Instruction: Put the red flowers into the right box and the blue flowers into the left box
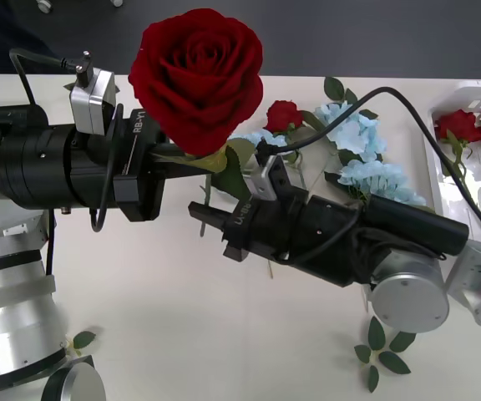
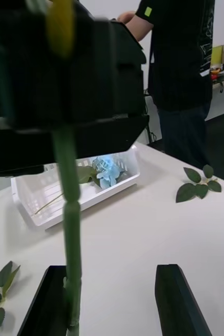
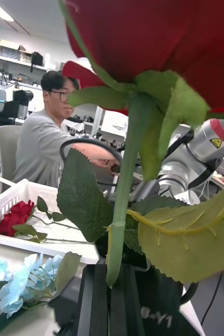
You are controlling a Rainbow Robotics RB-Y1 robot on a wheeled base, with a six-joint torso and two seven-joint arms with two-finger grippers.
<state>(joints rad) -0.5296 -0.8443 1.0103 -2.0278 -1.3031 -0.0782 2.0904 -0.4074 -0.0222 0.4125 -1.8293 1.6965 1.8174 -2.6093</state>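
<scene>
White worktop point(image 1: 224, 334) runs under both arms, with loose green leaf sprigs point(image 1: 384, 351) near its near edge and a dark floor beyond its far edge.

Raised above the worktop's middle, the left gripper point(image 1: 178, 167) is clenched on the stem of a red rose point(image 1: 197, 75), its bloom standing up toward the camera. In the left wrist view the stem point(image 3: 123, 199) drops between that arm's closed black fingers point(image 3: 98, 299), with big leaves on either side.

Just beside it, the right gripper point(image 1: 207, 219) points toward the stem's lower part. In the right wrist view its black fingers point(image 2: 46, 304) are spread, and the stem point(image 2: 70, 220) hangs between them, close against one finger and apart from the other; whether it touches I cannot tell.

Near the far edge lie another red flower point(image 1: 284, 115) and blue flowers point(image 1: 362, 154) in a pile.

At the right edge sits the right box point(image 1: 474, 92) with red roses point(image 1: 473, 125) in it. The left box point(image 2: 38, 202) holds a blue flower point(image 2: 107, 170).
</scene>
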